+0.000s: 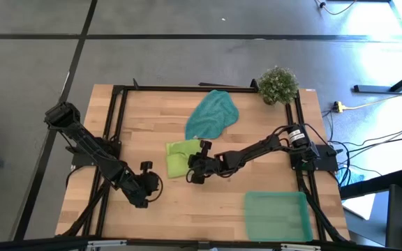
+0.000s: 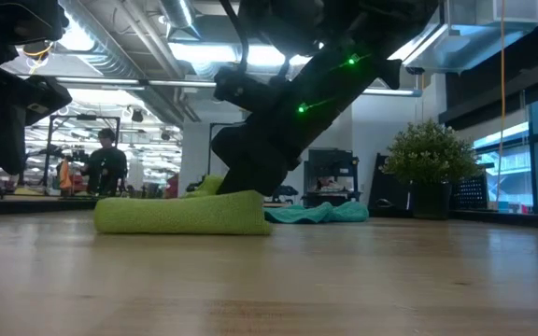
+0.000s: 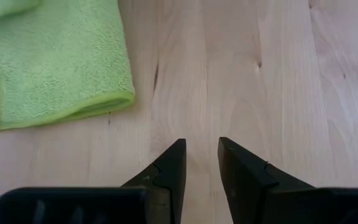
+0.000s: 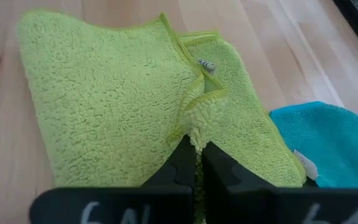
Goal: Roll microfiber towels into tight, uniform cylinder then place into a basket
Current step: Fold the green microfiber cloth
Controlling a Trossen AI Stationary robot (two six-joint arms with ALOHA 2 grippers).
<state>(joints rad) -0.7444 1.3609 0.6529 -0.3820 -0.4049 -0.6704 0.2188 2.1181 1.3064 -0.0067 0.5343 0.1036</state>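
So we've got two microfiber towels on the light wooden table [image 1: 152, 216]: one lime green fuzzy towel [image 1: 180, 158] folded into a rough rectangle near the middle, and one teal blue-green towel [image 1: 213, 115] lying crumpled toward the far edge, just beside it. One shallow translucent green plastic basket [image 1: 276, 216] sits at the near right corner, well apart from both towels, with nothing in it. One small bushy green plant [image 1: 278, 84] stands at the far right corner.

In the low view the lime towel [image 2: 183, 214] lies as a low flat strip with its long axis running across the picture.

The right gripper [image 4: 196, 163] is down on the lime towel's right edge, fingers pressed together and pinching a raised fold of the cloth [image 4: 135, 93]. The left gripper [image 3: 199, 163] hangs over bare wood just beside a corner of the lime towel [image 3: 55, 68], fingers a little apart with nothing between them.

Plenty of open wood along the near side, between the left gripper and the basket.
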